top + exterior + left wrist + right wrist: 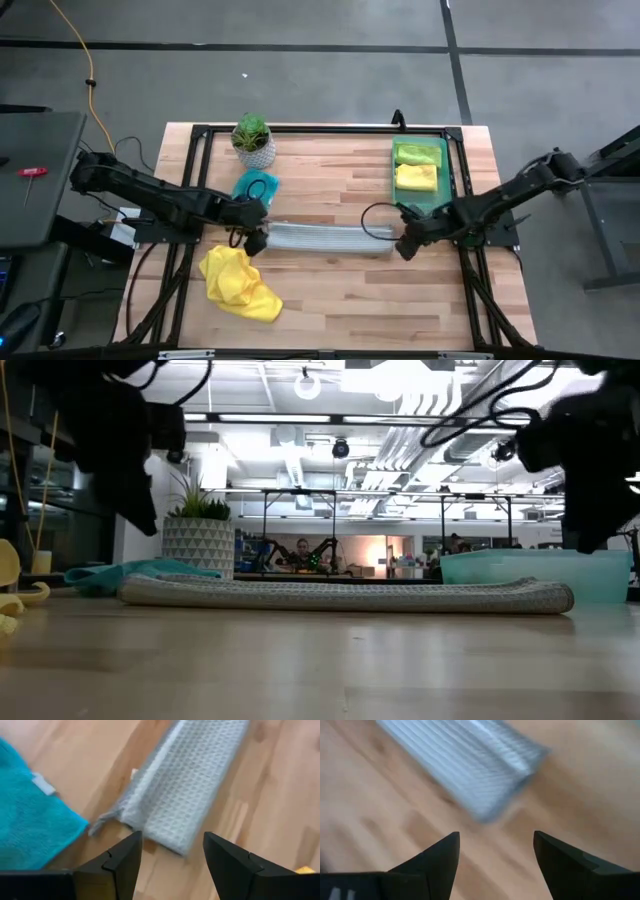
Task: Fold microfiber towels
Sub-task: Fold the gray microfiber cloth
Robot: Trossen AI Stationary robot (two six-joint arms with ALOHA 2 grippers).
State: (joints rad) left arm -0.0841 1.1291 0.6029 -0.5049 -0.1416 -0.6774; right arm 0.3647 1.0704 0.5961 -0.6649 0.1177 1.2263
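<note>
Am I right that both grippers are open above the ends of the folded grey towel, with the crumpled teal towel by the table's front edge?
Not quite. The crumpled towel by the front edge is yellow; the teal towel lies near the plant, as the high view shows. The left gripper and right gripper are indeed open above the ends of the grey towel.

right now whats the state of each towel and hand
grey towel: folded into a long strip, lying free
teal towel: unfolded, by the plant
yellow towel: crumpled
tray towels: folded, in tray
left hand: open, empty
right hand: open, empty
</note>
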